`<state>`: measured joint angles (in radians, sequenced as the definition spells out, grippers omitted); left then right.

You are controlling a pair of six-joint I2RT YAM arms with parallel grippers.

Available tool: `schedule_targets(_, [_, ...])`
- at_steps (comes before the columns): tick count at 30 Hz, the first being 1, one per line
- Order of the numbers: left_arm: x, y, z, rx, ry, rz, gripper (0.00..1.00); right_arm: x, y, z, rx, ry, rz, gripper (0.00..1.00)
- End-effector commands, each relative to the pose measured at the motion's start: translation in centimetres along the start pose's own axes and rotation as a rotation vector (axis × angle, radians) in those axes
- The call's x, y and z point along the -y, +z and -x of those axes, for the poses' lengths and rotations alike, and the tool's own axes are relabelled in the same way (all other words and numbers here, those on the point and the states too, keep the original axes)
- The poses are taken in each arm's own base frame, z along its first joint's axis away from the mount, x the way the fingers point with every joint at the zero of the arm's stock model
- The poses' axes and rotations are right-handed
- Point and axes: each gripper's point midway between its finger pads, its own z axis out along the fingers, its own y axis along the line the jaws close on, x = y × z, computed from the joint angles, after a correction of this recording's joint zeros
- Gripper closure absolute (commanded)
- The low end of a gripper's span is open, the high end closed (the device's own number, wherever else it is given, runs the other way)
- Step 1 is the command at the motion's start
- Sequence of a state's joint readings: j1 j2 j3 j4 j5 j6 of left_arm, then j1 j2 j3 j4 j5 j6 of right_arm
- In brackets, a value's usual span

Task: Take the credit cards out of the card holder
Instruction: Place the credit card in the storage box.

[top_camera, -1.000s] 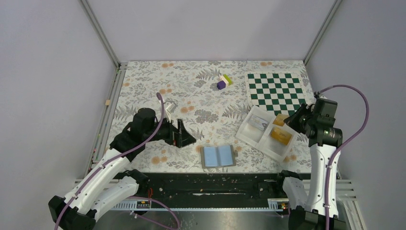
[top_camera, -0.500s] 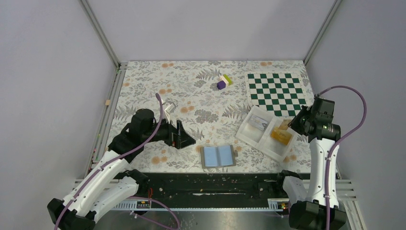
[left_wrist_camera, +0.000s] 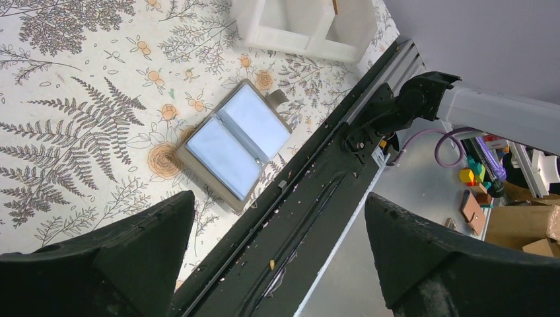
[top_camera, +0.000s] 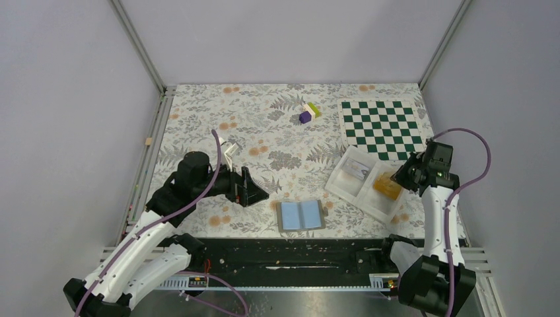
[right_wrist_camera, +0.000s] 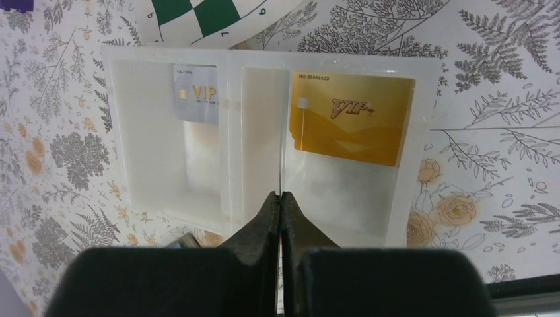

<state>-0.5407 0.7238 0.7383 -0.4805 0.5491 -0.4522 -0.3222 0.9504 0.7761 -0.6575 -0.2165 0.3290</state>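
Observation:
The card holder (top_camera: 301,215) lies open flat near the table's front edge, its light blue panels up and no card showing in it; the left wrist view shows it too (left_wrist_camera: 234,142). My left gripper (top_camera: 254,188) is open and empty, hovering left of the holder (left_wrist_camera: 280,264). My right gripper (top_camera: 401,177) is shut on a thin credit card seen edge-on (right_wrist_camera: 280,132), above the clear-white tray's (top_camera: 343,173) right compartment (right_wrist_camera: 280,196). A gold VIP card (right_wrist_camera: 350,119) lies in that compartment and a silver VIP card (right_wrist_camera: 196,94) in the left one.
A green-white chessboard mat (top_camera: 380,125) lies at the back right, just behind the tray. Small purple, yellow and white blocks (top_camera: 308,112) sit at the back middle. A black rail (top_camera: 297,254) runs along the near edge. Walls close in on the left and right.
My right wrist has moved lower over the tray's right compartment, still holding the card. My left gripper has hardly moved. The holder has not moved.

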Motion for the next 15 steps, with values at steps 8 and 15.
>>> schedule_targets(8, [0.6, -0.4, 1.1, 0.041, 0.037, -0.009, 0.01, -0.6, 1.9, 1.6, 0.011, 0.013, 0.104, 1.00])
schedule_targets(15, [0.2, -0.4, 1.1, 0.043, 0.032, 0.009, 0.01, 0.1, 3.1, 1.3, -0.008, 0.031, 0.104, 1.00])
